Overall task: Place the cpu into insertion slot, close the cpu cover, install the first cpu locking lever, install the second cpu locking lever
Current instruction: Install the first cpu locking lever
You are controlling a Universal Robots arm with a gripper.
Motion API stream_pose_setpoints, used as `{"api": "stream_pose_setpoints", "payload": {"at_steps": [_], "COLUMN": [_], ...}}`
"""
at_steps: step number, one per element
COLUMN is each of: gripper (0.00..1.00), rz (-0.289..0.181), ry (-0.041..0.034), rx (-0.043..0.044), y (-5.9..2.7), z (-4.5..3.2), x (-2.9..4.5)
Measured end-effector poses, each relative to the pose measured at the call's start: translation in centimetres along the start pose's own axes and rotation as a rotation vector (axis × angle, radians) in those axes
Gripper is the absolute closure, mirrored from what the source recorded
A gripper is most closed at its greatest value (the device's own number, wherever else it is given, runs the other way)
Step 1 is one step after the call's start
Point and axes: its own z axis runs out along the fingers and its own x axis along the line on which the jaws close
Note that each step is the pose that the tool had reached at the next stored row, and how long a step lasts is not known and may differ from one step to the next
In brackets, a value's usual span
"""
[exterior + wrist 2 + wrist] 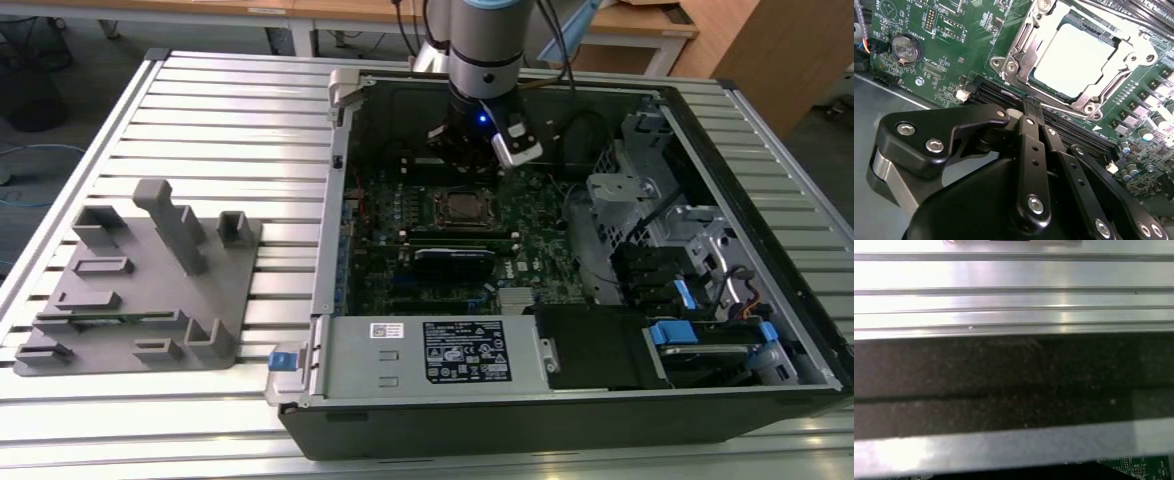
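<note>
- Arm [481, 50] reaches into the open computer case [534, 420] in the exterior view. The case lies on a slatted metal tabletop [227, 110].
- Gripper [465, 158] hangs over the green board [400, 240], just behind the cpu [467, 206] as this view sees it. Contact can't be judged from here.
- Grey moulded fixture [134, 280] sits on the tabletop at the exterior view's left, well apart from the case. The grey power supply box [427, 350] sits along the case's near edge.
- Second wrist view: the gripper [1031, 106] has its fingers [1029, 145] pressed together with nothing pinched. The tips are over the long dark slots [999, 92], just beside the socket.
- The cpu [1074, 60] is seated in the insertion slot [1091, 27], pale face up and level.
- The cpu cover [1021, 47] lies flat around the chip, whose face shows through the cut-out.
- Locking levers: can't tell whether they are latched.
- Coin battery [904, 48] is on the board, well apart from the socket.
- First wrist view: bright tabletop slats [1014, 275], then a dark speckled band [1014, 380] I can't identify. A sliver of green board [1141, 465] shows at one corner.
</note>
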Motion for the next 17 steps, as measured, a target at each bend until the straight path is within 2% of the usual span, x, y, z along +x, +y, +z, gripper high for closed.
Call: {"api": "stream_pose_setpoints", "payload": {"at_steps": [9, 15, 17], "gripper": [0.89, 0.89, 0.89], "rz": [-0.004, -0.004, -0.002], "ry": [-0.0308, -0.0327, -0.0325], "rx": [-0.0022, -0.0034, -0.0190], "y": [0.01, 0.01, 0.00], "z": [-0.04, -0.05, -0.05], "x": [0.43, 0.45, 0.46]}}
